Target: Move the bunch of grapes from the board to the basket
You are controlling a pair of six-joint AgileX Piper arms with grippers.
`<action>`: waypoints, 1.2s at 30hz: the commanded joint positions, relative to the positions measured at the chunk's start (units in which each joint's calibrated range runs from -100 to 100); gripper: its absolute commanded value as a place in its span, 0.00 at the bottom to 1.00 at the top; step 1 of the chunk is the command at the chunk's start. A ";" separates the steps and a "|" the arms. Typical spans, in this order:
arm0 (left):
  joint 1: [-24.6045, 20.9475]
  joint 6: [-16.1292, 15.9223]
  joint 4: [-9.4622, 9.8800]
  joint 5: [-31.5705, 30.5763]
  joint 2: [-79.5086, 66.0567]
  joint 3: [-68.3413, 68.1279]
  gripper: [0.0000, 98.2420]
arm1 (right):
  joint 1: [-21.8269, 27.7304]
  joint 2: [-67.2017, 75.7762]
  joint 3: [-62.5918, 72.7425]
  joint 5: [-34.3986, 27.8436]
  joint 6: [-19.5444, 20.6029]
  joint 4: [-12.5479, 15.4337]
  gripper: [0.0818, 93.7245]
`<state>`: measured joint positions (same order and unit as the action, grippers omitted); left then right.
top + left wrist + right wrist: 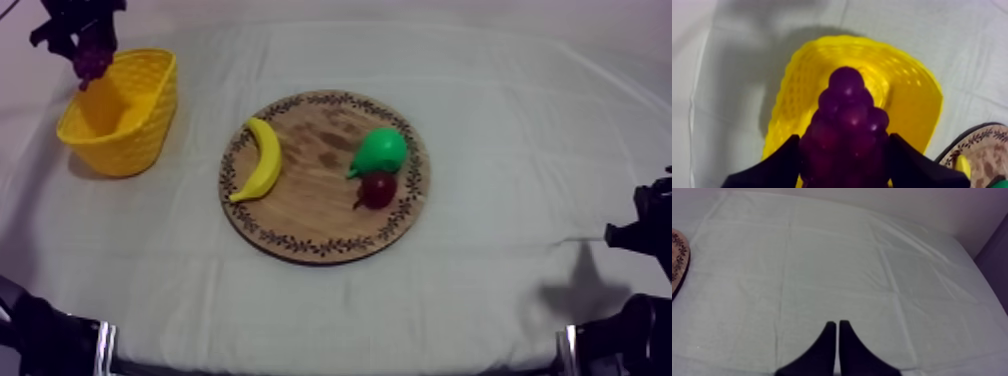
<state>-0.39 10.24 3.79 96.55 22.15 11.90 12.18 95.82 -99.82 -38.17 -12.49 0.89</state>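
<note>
Left gripper [844, 139]: clamped on the bunch of grapes [848, 112], one black finger pressed against each side. The bunch hangs in the air over the mouth of the yellow basket [152, 110], which stands at the table's far left, well apart from the wooden board [310, 205].

Right gripper [837, 325]: fingers together as a narrow wedge, nothing between them, high over bare cloth [837, 263] at the right side.

On the board: a banana [262, 160] near the left rim; a pear [380, 150] touching a small red fruit [378, 188] towards the right.
</note>
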 commanded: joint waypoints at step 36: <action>1.47 0.10 -1.71 -24.69 -22.84 -31.13 0.82 | 0.00 0.02 0.05 0.03 0.01 0.01 0.00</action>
<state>1.00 10.53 2.17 73.29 5.85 -14.69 12.18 95.82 -99.82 -38.17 -12.49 0.89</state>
